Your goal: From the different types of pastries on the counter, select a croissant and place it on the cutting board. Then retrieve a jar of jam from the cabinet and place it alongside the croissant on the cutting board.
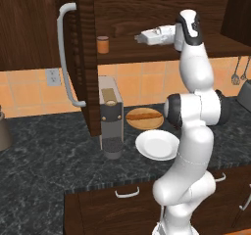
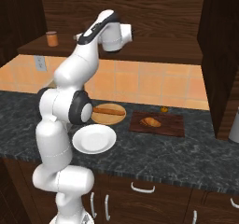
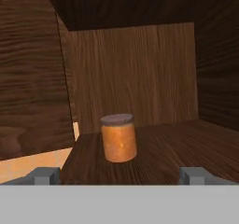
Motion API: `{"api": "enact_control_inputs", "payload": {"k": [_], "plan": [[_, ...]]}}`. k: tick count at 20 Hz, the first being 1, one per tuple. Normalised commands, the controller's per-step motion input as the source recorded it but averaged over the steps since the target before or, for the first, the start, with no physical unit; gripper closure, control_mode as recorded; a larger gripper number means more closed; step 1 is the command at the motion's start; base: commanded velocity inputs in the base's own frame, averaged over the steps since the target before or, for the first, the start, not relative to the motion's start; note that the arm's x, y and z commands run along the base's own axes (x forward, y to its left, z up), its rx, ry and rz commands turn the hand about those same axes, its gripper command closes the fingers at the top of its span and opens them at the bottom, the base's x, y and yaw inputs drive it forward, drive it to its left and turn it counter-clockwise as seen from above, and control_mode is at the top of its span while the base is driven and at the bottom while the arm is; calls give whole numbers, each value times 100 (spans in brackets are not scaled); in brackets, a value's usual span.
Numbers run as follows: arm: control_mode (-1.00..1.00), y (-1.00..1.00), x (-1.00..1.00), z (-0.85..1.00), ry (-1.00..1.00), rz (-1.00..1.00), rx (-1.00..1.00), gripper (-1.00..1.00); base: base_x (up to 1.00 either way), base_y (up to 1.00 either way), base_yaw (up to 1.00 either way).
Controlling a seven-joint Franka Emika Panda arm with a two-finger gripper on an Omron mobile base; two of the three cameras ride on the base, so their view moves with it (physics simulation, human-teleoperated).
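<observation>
The jar of jam, orange-brown with a darker lid, stands upright on the shelf of the open cabinet, seen also as a small jar of jam. My gripper is raised to shelf height and points at the jar from a short way off; it is open and holds nothing. Its fingertips stand wide apart, short of the jar. The croissant lies on the dark reddish-brown cutting board on the counter.
The cabinet door with its curved grey handle hangs open at the left. Below stand a coffee machine, a round wooden plate bearing the baguette, and a white plate. A small orange object lies behind the board.
</observation>
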Motion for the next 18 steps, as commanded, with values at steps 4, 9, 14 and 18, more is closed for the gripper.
{"api": "enact_control_inputs", "payload": {"k": [4, 9, 14, 18], "plan": [[-100, 24, -15, -4, -3, 2, 1, -100, 0, 0, 0], [-100, 36, 0, -12, 0, 0, 0, -100, 0, 0, 0], [-100, 59, 0, -3, 0, 0, 0, -100, 0, 0, 0], [-100, 55, 0, 0, 0, 0, 0, -100, 0, 0, 0]]}}
